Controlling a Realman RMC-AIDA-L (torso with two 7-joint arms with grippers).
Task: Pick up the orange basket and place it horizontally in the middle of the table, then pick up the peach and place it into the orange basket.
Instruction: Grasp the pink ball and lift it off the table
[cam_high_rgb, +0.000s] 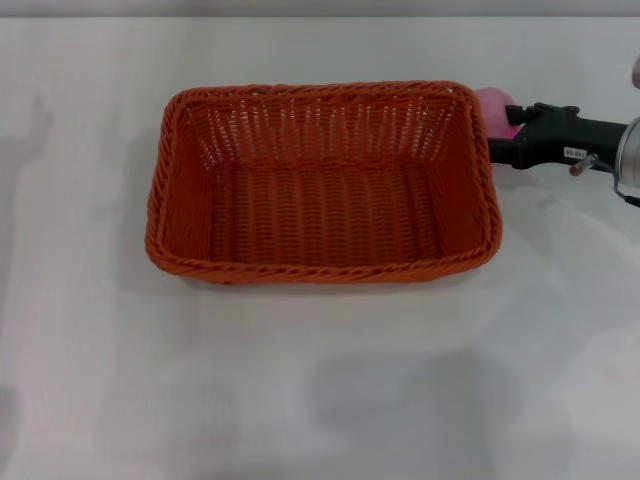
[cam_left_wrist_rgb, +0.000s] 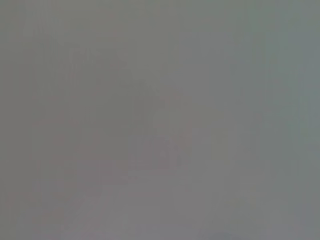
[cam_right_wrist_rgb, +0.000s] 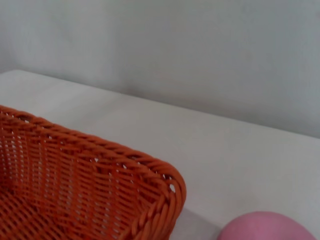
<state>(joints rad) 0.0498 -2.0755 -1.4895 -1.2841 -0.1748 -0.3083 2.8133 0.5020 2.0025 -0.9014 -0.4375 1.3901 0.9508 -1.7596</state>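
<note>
The large orange woven basket (cam_high_rgb: 322, 185) with its braided rim is being shown lying lengthwise across the middle of the plain white table (cam_high_rgb: 300, 390), open side up and empty, so the first half of the job is judged done. The small round pink peach (cam_high_rgb: 496, 108) is being glimpsed just beyond the basket's far right corner, close beside the rim and partly hidden by it; in the right wrist view the peach (cam_right_wrist_rgb: 267, 227) is being seen low down, near the basket corner (cam_right_wrist_rgb: 165, 185). The black right gripper (cam_high_rgb: 518, 128) is being held right at the fruit, reaching in from the right; whether its fingers are spread or pressed onto the peach cannot be told. The left gripper is not being seen anywhere. For the step in hand, the peach should be gripped across its widest part, gently, since a smooth ball is apt to squirt out; it should then be lifted clear of the braided rim before being carried over the basket floor and lowered.
</note>
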